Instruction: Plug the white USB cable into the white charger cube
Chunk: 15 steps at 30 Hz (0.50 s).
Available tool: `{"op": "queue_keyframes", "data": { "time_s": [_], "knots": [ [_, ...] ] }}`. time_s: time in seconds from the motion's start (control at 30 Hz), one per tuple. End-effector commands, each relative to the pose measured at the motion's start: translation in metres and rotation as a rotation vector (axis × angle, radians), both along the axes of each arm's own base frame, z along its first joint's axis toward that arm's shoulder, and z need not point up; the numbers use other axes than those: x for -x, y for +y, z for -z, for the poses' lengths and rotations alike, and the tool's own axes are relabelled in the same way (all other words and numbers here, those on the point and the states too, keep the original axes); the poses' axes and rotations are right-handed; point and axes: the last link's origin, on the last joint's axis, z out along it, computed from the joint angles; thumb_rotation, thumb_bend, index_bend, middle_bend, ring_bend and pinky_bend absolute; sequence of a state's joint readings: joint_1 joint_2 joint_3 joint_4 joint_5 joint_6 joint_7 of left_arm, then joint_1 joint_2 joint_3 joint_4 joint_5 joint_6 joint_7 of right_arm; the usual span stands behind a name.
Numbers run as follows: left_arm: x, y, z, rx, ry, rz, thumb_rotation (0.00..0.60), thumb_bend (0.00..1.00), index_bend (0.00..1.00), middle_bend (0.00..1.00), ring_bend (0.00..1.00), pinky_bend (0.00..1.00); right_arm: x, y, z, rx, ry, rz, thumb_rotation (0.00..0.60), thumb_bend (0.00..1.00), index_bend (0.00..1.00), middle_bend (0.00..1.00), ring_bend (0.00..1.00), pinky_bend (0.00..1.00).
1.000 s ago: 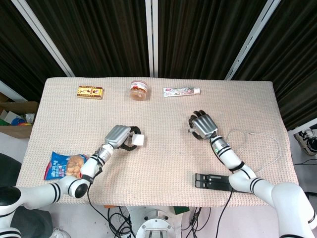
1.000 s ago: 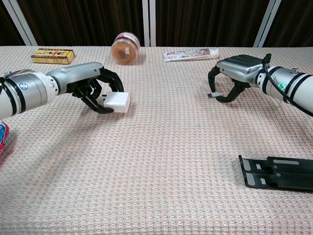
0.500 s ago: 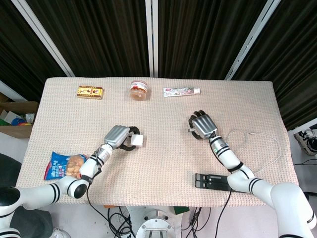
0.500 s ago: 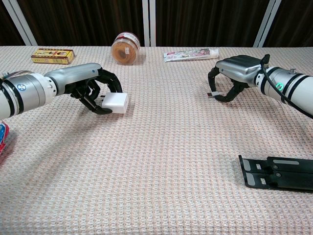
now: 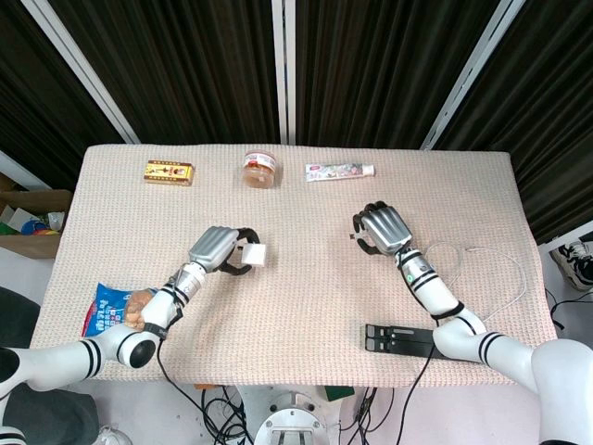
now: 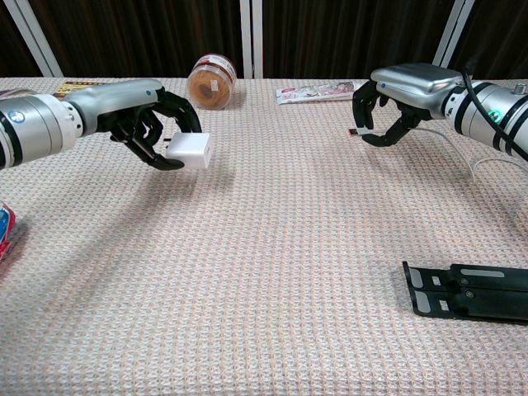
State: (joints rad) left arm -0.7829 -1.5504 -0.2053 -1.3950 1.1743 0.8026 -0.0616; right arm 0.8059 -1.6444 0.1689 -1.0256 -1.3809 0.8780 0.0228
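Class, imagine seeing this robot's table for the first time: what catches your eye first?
Two silver-and-black hands face each other above the beige woven tablecloth. The left hand grips a white charger cube; the right hand pinches the white USB cable's plug. A flat black stand lies near the front right.

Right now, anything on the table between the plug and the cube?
Nothing visible. The left robot hand holds the cube, the right robot hand holds the plug, both raised, with only bare cloth beneath the gap. The jar and tube lie further back.
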Motion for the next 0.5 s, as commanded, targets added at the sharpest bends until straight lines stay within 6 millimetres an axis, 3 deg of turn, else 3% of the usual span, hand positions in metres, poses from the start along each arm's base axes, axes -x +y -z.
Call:
{"op": "queue_keyframes", "data": {
  "time_s": [0.03, 0.3, 0.5],
  "knots": [
    [-0.008, 0.003, -0.01, -0.008, -0.015, 0.004, 0.6, 0.24, 0.56, 0.45, 0.73, 0.92, -0.001, 0.001, -0.007, -0.009, -0.027, 0.022, 0.6, 0.82, 0.6, 0.62, 0.36, 0.38],
    [-0.033, 0.013, -0.028, -0.027, -0.01, 0.037, 0.6, 0.24, 0.56, 0.45, 0.73, 0.92, -0.005, 0.009, -0.013, -0.029, -0.075, 0.047, 0.6, 0.83, 0.6, 0.64, 0.38, 0.39],
    [-0.05, 0.013, -0.021, -0.03, 0.014, 0.057, 0.6, 0.24, 0.56, 0.45, 0.73, 0.92, -0.021, 0.011, -0.022, -0.056, -0.125, 0.066, 0.6, 0.83, 0.6, 0.63, 0.38, 0.39]
  ]
}}
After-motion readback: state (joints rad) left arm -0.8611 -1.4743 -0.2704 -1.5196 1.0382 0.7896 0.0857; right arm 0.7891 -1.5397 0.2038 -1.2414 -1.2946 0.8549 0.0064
